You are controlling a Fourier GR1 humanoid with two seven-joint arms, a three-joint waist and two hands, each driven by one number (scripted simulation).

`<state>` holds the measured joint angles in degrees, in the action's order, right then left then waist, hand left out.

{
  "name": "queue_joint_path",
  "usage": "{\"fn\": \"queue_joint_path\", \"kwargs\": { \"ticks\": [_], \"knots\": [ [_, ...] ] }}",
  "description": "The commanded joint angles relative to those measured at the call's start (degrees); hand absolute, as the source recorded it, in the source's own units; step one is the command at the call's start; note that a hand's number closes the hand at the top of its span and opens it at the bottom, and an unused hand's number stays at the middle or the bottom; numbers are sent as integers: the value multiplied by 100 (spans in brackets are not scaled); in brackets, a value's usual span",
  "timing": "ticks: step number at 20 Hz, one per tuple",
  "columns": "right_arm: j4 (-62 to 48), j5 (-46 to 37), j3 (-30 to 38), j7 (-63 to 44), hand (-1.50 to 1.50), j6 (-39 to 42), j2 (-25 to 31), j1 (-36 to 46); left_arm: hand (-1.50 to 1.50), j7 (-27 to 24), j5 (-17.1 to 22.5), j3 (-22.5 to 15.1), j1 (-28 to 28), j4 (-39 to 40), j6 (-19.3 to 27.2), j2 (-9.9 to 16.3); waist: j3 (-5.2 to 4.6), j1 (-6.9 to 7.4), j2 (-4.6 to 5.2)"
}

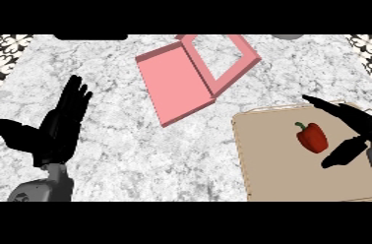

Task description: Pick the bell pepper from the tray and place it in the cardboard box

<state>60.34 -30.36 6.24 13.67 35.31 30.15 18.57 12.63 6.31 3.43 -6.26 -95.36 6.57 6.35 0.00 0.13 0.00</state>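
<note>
Head view: red bell pepper (312, 137) with green stem lies on the tan tray (276, 164) at lower right of the marbled counter (116, 139), in the tray's upper right part. Right hand (347, 135) comes in from the right edge, fingers spread: one long finger above the pepper, thumb below right of it, pepper sits in the gap between them, not grasped, no clear contact. Pink cardboard box (225, 61) sits at top centre, tilted, its windowed lid (174, 85) flapped open toward upper right; box well apart from tray. Left hand (58, 125) rests open at the left edge, fingers straight and pointing up, holding nothing
</note>
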Motion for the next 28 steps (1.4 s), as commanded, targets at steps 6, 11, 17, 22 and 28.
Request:
{"fn": "queue_joint_path", "kwargs": {
  "ticks": [6, 11, 17, 22, 28],
  "knots": [
    [-228, -368, -14, 103, -150, -257, -239, 152, 0, 124, 200, 347, -194, 92, -224, 171, 1, 8, 4],
    [-363, -634, -90, 919, 150, -595, -137, -43, 0, 94, 1, 150, -93, -13, -91, -13, 2, 6, 3],
    [-427, -1052, -165, 1236, 150, -1237, -160, -14, 0, -24, -129, 34, 175, -84, -130, -76, 1, 11, 1],
    [986, -1798, -1545, -745, 150, -1796, -2192, 554, 0, -6, -52, 27, -174, 217, -152, -114, -43, 250, -53],
    [934, -2470, -2684, -1968, 150, -2088, -2980, 1552, 0, 72, -67, -312, -394, 217, -366, -184, -58, 1015, -21]
  ]
}}
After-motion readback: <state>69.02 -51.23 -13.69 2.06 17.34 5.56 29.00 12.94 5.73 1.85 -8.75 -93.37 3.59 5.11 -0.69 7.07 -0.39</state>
